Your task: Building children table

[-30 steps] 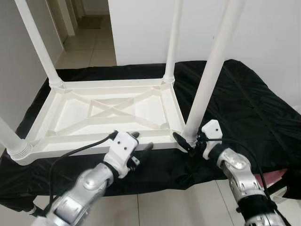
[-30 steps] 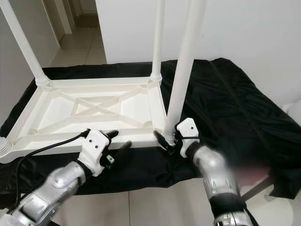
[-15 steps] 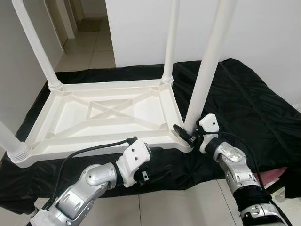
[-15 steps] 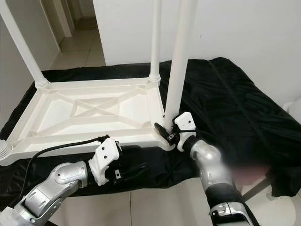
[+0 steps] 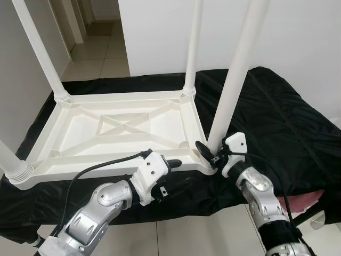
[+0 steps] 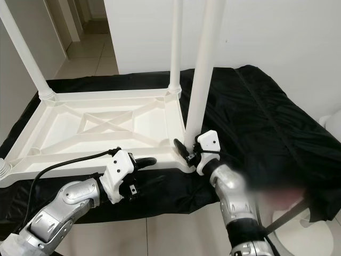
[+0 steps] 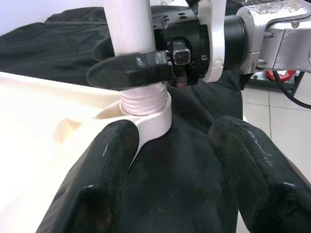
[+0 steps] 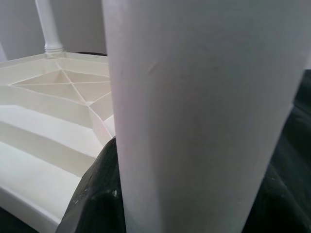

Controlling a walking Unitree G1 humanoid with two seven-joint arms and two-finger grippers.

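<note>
A white plastic children's table (image 5: pixel 122 125) lies upside down on a black cloth (image 5: pixel 277 117) with its legs pointing up. My right gripper (image 5: pixel 209 154) is shut on the base of the near-right leg (image 5: pixel 234 80), just above its threaded socket (image 7: pixel 146 104). The right wrist view shows that leg (image 8: pixel 204 111) up close, with a black finger (image 8: pixel 97 194) against it. My left gripper (image 5: pixel 171 169) is open at the table's front edge, close to that same corner. Its fingers (image 7: pixel 107 179) straddle the corner and the cloth.
The other legs stand at the far left (image 5: pixel 45 58), far right (image 5: pixel 193 48) and near left (image 5: pixel 10 160). A white wall rises behind the cloth. A tiled hallway (image 5: pixel 101 53) runs off at the far left. A red object (image 5: pixel 309 197) sits low on the right.
My left gripper dropped off the front edge, then came back up further right, near the near-right corner. My right gripper has stayed on the leg's base.
</note>
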